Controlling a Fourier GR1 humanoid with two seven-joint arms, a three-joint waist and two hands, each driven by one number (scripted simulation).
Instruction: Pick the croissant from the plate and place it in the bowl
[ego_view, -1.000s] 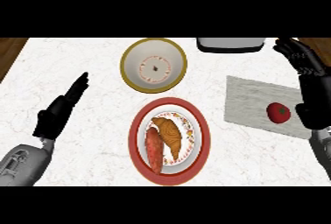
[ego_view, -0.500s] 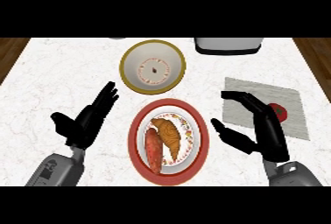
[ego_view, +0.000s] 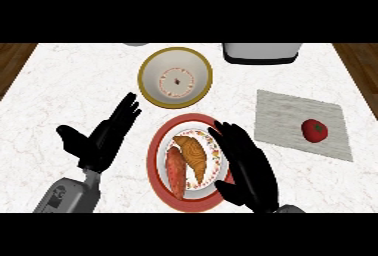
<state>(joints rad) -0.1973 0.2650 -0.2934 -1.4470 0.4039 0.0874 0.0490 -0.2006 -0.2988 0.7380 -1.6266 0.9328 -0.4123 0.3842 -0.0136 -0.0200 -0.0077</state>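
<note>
1. The croissant (ego_view: 196, 154) lies on the red-rimmed plate (ego_view: 164, 150), beside a reddish piece of food (ego_view: 177, 172).
2. The right hand (ego_view: 247, 170) hovers over the plate's right side, fingers straight and apart, holding nothing.
3. The left hand (ego_view: 103, 137) is just left of the plate, fingers spread.
4. The bowl (ego_view: 175, 77) stands beyond the plate on the table (ego_view: 74, 80).
5. A tomato (ego_view: 314, 130) rests on a grey mat (ego_view: 284, 117) at the right.

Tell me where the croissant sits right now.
In the head view the croissant lies on the red-rimmed plate at lower centre, beside a reddish food piece, with the right hand over the plate's right edge and the bowl beyond it.
</note>
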